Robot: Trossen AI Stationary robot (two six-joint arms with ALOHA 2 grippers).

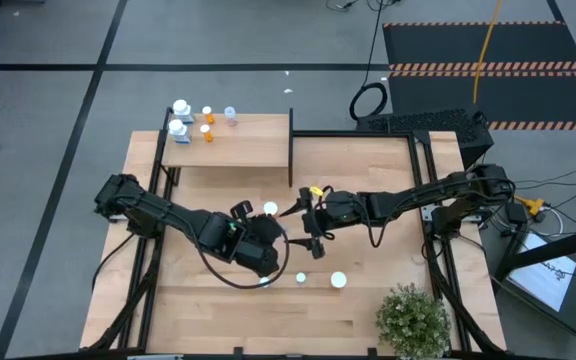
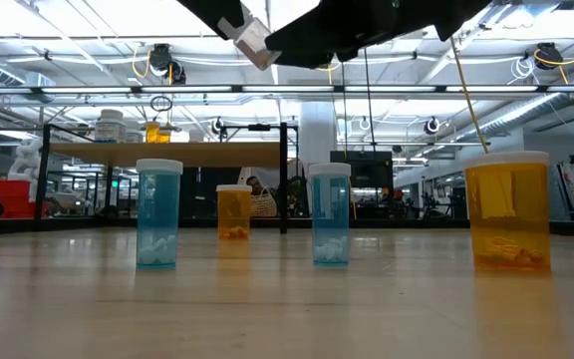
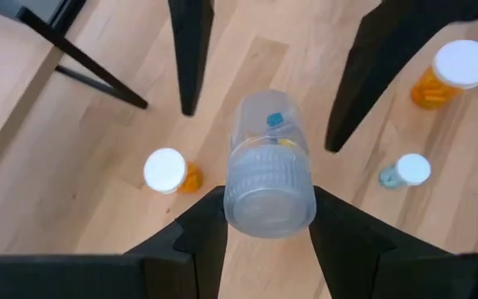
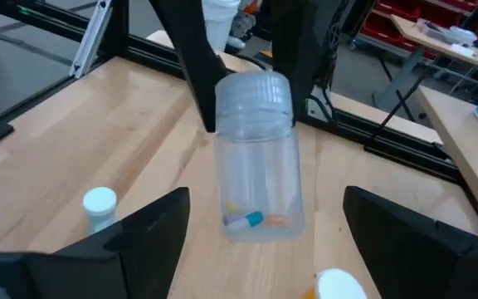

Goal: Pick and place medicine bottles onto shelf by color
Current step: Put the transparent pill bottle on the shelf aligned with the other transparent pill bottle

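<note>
You have the left gripper in the middle of the table, its fingers closed on the capped end of a clear bottle, which is lifted off the wood. The right gripper faces it from the other side with its fingers spread wide on either side of that bottle's body, not touching it. Through the clear wall you can count a few loose pills, one of them blue and white.

On the table you can count four more bottles in the low view: two blue ones and two orange ones, all upright and well apart from each other.

The shelf stands at the far side of the table, its black end panel towards the right arm. At its far left end you can see about six small bottles in a loose cluster: white ones at the corner, orange ones beside them, and one pale clear one towards the panel. The exact count there is hard to make out.

One potted plant sits at the near right corner of the table.
</note>
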